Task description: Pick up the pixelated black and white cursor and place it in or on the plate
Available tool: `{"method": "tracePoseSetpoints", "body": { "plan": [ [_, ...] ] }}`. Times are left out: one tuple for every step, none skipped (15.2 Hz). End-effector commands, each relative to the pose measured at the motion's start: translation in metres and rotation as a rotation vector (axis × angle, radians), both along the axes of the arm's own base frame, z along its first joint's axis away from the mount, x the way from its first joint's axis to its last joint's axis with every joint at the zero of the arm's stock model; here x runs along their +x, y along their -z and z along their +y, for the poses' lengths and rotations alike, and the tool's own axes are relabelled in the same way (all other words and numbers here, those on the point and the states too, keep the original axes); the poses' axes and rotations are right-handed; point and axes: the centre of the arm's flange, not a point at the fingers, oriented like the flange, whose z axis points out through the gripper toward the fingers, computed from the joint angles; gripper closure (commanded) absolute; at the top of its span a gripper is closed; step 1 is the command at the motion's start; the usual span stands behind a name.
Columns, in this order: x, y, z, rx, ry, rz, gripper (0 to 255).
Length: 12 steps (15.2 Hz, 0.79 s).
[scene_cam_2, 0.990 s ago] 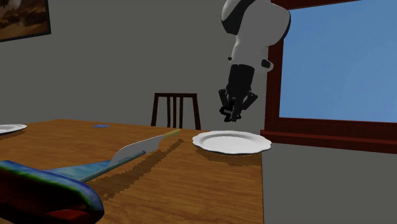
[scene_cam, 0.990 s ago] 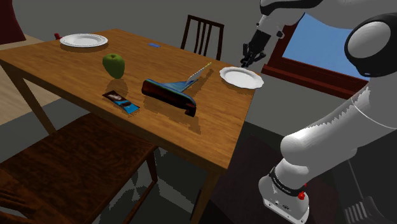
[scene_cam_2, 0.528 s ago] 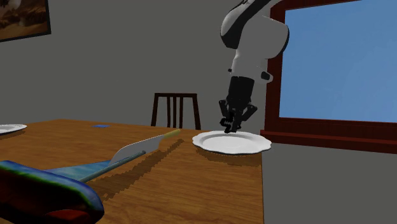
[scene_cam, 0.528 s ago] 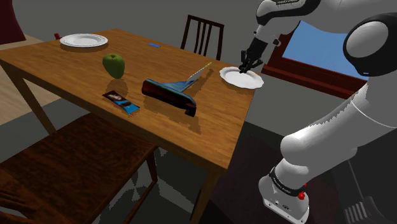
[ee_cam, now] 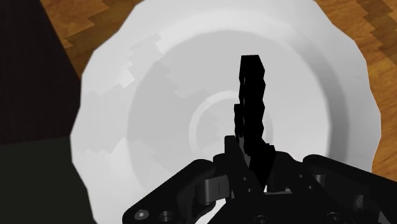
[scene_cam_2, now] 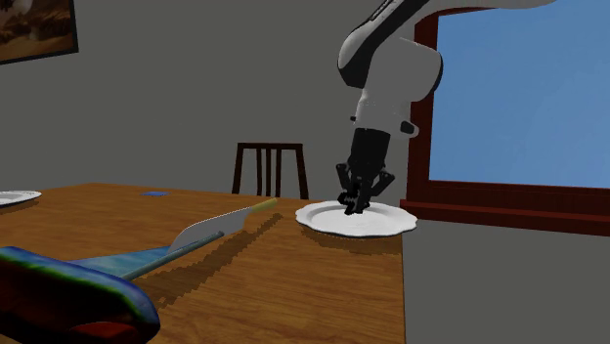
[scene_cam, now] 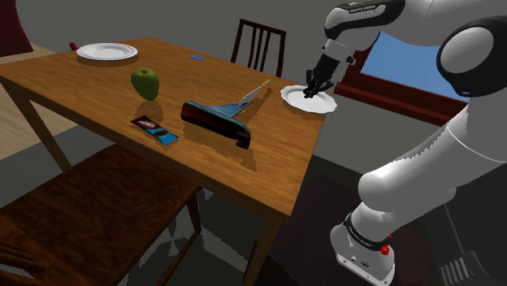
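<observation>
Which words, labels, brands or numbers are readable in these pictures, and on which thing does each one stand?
No text can be read.
Lower arm band: white lettering, too small to read.
Upper arm band: white lettering, also too small.
Dark flat packet: print blurred, unreadable.

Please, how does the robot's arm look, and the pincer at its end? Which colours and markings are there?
The arm is made of white, rounded links with dark joints. A black band with small pale lettering circles it near the base, just above a small red knob. The pincer is all black and two-fingered.
</observation>
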Motion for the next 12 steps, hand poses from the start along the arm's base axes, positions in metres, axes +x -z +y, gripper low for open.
{"method": "tracePoseSetpoints", "body": {
  "plan": [
    [0.0, 0.0, 0.0, 0.0, 0.0, 0.0, 255],
    [0.0, 0.0, 0.0, 0.0, 0.0, 0.0, 255],
    [0.0, 0.0, 0.0, 0.0, 0.0, 0.0, 255],
    [0.0, 0.0, 0.0, 0.0, 0.0, 0.0, 0],
    [0.0, 0.0, 0.0, 0.0, 0.0, 0.0, 0],
    [0.0, 0.0, 0.0, 0.0, 0.0, 0.0, 0],
    [0.0, 0.0, 0.0, 0.0, 0.0, 0.0, 0],
    [0.0, 0.0, 0.0, 0.0, 0.0, 0.0, 0],
    [0.0, 0.0, 0.0, 0.0, 0.0, 0.0, 0],
    [-0.002, -0.012, -0.003, 0.0, 0.0, 0.0, 0],
    [-0.003, -0.025, -0.006, 0.0, 0.0, 0.0, 0],
    [-0.004, -0.038, -0.008, 0.0, 0.0, 0.0, 0]
  ]
}}
